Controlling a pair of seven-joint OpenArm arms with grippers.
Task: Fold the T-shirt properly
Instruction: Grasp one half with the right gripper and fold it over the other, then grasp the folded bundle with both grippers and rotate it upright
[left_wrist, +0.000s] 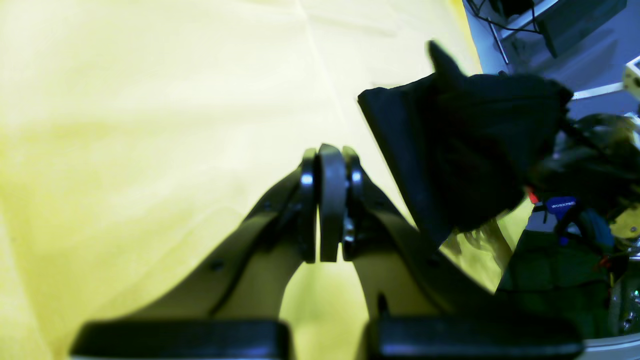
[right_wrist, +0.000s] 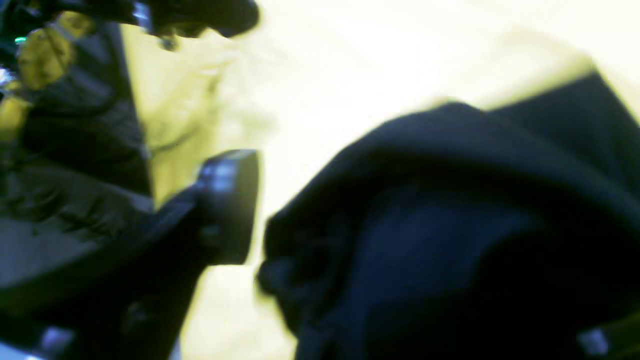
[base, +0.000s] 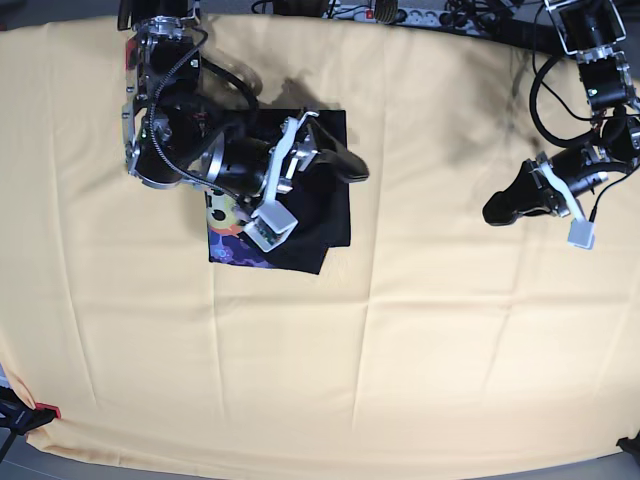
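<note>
a black t-shirt (base: 300, 215), already folded into a compact square, is seen left of centre in the base view on a pale yellow tablecloth (base: 420, 330); its printed side peeks out at the lower left. the right gripper (base: 345, 165) is held over the shirt, seemingly pressing or adjusting a fold, with its jaws open. the left gripper (left_wrist: 327, 200) is clenched on nothing, parked well apart at the right edge.
</note>
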